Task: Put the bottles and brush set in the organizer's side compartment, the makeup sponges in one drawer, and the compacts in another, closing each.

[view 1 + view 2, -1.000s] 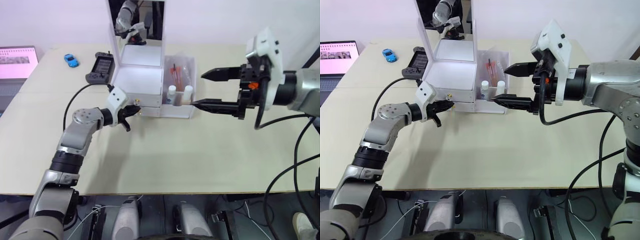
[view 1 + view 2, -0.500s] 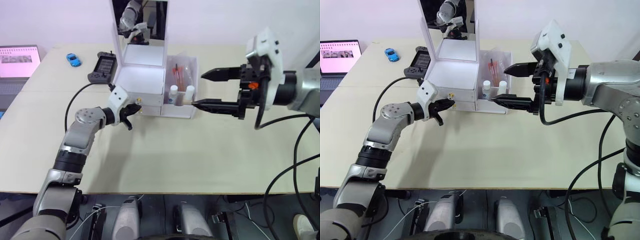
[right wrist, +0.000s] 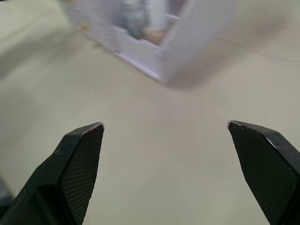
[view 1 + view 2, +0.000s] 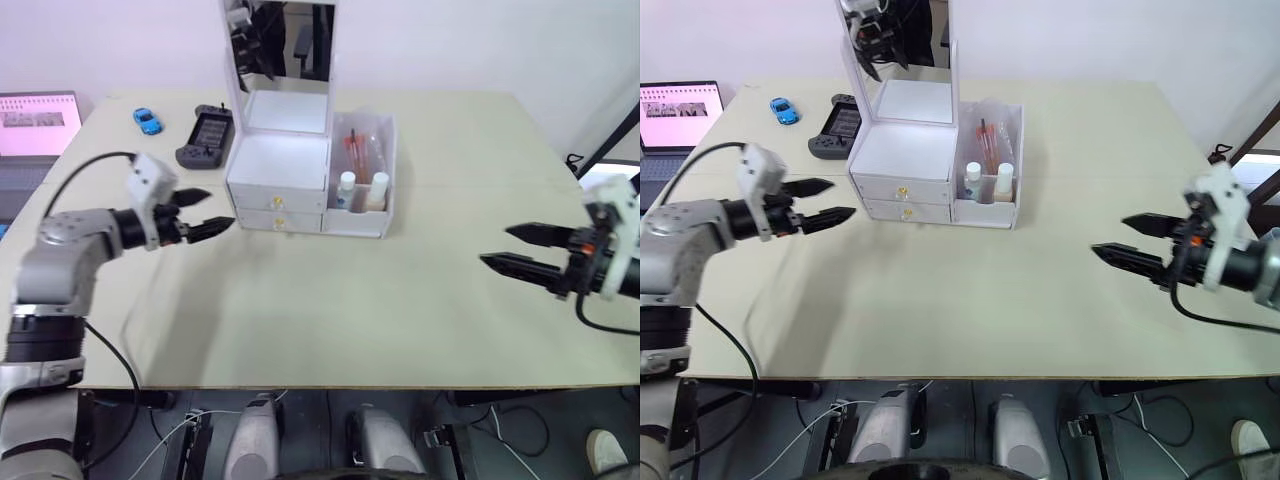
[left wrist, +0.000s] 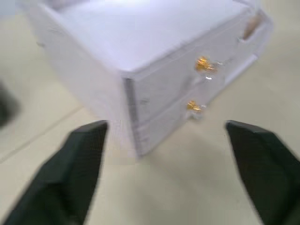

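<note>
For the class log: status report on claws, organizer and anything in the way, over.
Left claw open, right claw open, both empty and clear of the organizer. Both drawers shut; bottles and brush set in the side compartment. Nothing in the way.

The organizer (image 4: 300, 180) stands toward the back of the table (image 4: 330, 310), its mirror lid (image 4: 280, 45) upright behind the two drawers (image 4: 277, 205), which sit one above the other, both shut. The side compartment (image 4: 372, 195) forms its right end; the two bottles (image 4: 362, 190) stand side by side at the front of it, with the brush set (image 4: 358, 148) behind them. Just left of the organizer lies a game controller (image 4: 206, 132), a toy car (image 4: 146, 120) further left, and a laptop (image 4: 35, 125) at the table's left edge. The left gripper (image 4: 205, 211) hangs left of the drawers, apart from them; the right gripper (image 4: 512, 248) is well off to the right.
</note>
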Robot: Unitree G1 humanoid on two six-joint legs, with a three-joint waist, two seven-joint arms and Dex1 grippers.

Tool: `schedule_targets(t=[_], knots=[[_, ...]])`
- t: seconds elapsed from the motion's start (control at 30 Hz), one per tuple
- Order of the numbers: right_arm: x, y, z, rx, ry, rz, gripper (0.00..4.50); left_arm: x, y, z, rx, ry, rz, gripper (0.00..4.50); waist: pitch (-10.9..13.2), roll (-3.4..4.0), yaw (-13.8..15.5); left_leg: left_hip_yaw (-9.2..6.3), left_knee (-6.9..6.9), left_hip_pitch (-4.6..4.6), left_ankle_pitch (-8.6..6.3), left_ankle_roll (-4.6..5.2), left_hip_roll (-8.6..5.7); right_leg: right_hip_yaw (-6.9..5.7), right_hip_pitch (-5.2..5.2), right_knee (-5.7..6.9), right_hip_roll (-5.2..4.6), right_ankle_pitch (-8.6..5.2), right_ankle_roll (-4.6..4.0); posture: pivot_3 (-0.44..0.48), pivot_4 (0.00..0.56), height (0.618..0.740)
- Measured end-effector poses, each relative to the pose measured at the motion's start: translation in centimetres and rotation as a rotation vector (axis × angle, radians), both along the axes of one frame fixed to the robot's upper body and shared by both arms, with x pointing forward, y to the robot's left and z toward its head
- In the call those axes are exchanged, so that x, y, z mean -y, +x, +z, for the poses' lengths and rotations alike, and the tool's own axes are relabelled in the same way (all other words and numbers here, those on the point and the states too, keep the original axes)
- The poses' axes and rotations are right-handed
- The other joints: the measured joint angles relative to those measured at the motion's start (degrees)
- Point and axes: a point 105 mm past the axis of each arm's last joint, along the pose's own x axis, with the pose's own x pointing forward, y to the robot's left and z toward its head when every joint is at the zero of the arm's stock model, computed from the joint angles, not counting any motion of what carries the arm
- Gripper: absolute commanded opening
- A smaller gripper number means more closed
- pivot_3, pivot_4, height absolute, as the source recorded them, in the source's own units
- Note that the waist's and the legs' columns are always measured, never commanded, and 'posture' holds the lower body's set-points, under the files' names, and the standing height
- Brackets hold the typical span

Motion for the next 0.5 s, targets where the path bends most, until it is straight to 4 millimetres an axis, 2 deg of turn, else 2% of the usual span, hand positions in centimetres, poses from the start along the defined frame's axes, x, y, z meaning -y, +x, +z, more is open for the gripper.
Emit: schedule_targets(t=[0.07, 0.2, 0.4, 0.5], knots=[[1.0, -0.5, -0.3, 0.030, -0.024, -0.046, 4.50, -1.4, 0.3, 0.0, 0.000, -0.020, 0.050, 4.46, -0.01, 0.01, -0.05, -0.01, -0.03, 0.10, -0.01, -0.01, 0.00, -0.01, 0.09, -0.01, 0.01, -0.02, 0.01, 0.000, 0.150, 0.740], [3.9, -1.4, -1.9, 0.071, -0.069, -0.169, 4.50, -4.9, 0.6, -1.5, -0.041, -0.012, 0.176, 4.46, 0.00, 0.00, -0.06, 0.01, -0.08, 0.11, -0.01, -0.01, -0.01, 0.00, 0.11, -0.07, 0.01, -0.02, 0.02, 0.000, 0.150, 0.740], [6.2, -1.3, -2.8, 0.181, -0.121, -0.298, 4.50, -6.7, 1.1, -2.2, -0.005, 0.048, 0.273, 4.46, 0.00, 0.00, 0.02, 0.02, -0.08, 0.11, -0.01, -0.02, -0.01, 0.00, 0.11, -0.08, -0.02, -0.02, 0.02, 0.000, 0.150, 0.740], [6.9, -1.1, -2.9, 0.219, -0.134, -0.338, 4.50, -6.7, 1.2, -2.1, 0.014, 0.058, 0.275, 4.46, 0.00, 0.00, 0.02, 0.04, -0.09, 0.11, -0.01, -0.02, -0.01, 0.00, 0.11, -0.08, -0.03, -0.02, 0.02, 0.000, 0.150, 0.740]])
